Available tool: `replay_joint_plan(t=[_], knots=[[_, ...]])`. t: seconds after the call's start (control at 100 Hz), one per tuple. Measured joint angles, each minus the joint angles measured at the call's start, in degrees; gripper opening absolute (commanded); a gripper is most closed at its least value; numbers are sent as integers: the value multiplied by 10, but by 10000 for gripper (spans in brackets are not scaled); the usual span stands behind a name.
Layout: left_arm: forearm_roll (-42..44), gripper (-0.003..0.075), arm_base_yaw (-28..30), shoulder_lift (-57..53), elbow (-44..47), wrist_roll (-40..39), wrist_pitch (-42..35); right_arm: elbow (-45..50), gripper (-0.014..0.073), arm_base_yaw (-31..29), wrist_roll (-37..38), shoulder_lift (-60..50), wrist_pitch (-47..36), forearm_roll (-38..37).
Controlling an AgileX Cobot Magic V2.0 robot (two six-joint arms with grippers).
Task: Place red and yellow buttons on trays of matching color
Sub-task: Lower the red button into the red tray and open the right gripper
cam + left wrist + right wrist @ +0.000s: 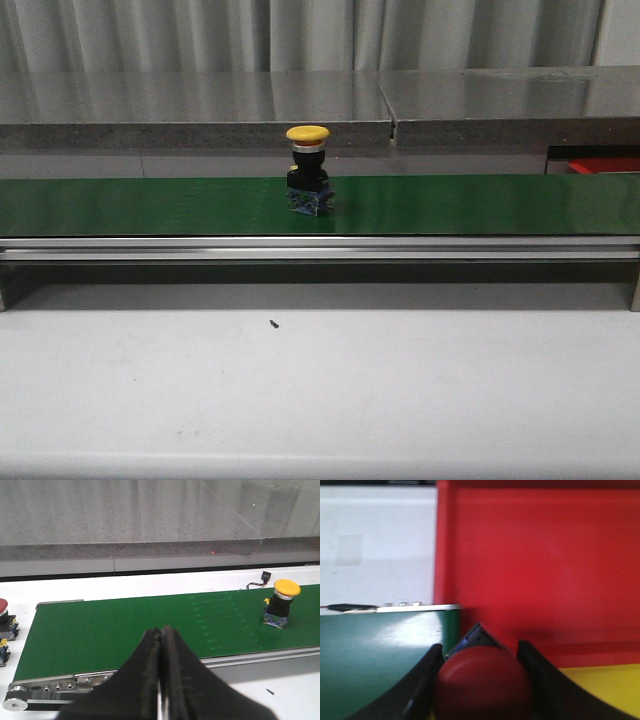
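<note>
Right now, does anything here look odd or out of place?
Only a tiny dark speck lying loose on the white table in front of the green conveyor belt. The yellow button stands upright on the belt.

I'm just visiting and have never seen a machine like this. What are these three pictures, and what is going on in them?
This is a robot with two arms, each ending in a gripper. One picture looks forward from the robot over a long green conveyor belt. On it stands a yellow mushroom-capped push button.

The other two come from cameras on the wrists. The left gripper hangs above the belt with its jaws shut and empty. More buttons sit beyond the belt's end.

The right gripper has its jaws closed on a red-capped push button, near a red plastic tray. A yellow tray lies beside it.
</note>
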Motion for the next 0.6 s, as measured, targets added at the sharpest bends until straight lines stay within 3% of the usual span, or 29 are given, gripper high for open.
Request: replay_joint_plan(t=[0.22,0.6], knots=[[0,-19,0,0,0,0,0,-67,136,-64,0,111,10,17],[0,-19,0,0,0,0,0,-112,136,-51,-1,211,-18,36]])
